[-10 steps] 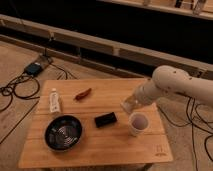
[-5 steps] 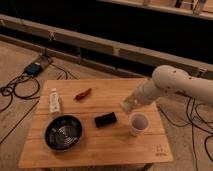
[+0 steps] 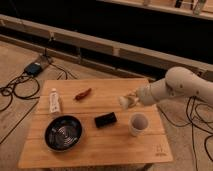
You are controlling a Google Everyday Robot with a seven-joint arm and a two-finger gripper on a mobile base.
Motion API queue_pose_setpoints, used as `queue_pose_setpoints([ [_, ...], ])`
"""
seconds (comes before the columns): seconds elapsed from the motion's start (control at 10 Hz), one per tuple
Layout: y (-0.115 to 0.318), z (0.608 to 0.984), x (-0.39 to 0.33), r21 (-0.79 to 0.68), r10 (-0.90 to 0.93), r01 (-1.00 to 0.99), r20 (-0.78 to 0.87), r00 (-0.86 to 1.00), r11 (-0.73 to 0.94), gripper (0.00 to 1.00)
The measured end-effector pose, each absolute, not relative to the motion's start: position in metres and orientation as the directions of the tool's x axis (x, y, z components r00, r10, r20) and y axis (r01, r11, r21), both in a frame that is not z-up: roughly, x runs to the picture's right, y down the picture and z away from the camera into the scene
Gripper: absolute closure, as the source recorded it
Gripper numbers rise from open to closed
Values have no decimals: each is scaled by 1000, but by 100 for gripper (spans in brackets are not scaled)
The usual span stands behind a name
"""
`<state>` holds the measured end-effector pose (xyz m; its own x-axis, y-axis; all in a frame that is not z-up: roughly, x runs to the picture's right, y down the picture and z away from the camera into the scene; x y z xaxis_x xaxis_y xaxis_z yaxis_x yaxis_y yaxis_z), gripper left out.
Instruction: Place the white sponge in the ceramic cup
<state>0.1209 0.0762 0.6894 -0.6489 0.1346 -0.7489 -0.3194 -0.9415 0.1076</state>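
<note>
Claw [image 3: 128,101] clamps white sponge [image 3: 123,102] above ceramic cup [image 3: 139,123], black block [image 3: 105,120] beside.

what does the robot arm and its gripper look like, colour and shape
The arm is smooth, rounded and white, with a thick bulbous casing that narrows toward the wrist. It comes in from the right above the table. The gripper at its tip is small and pale, cream to off-white. Small dark marks but no cables show on the arm.
</note>
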Motion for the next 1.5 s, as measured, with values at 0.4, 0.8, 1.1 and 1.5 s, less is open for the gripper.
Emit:
queue_pose_setpoints([
  [0.4,113,678,138,219,-85,-173,-821,-565,-960,100],
  [0.8,134,681,154,287,-219,-68,-845,-487,-955,100],
  [1.1,146,681,159,310,-257,-50,-858,-444,-949,100],
  [1.5,163,681,160,339,-289,-57,-869,-402,-939,69],
])
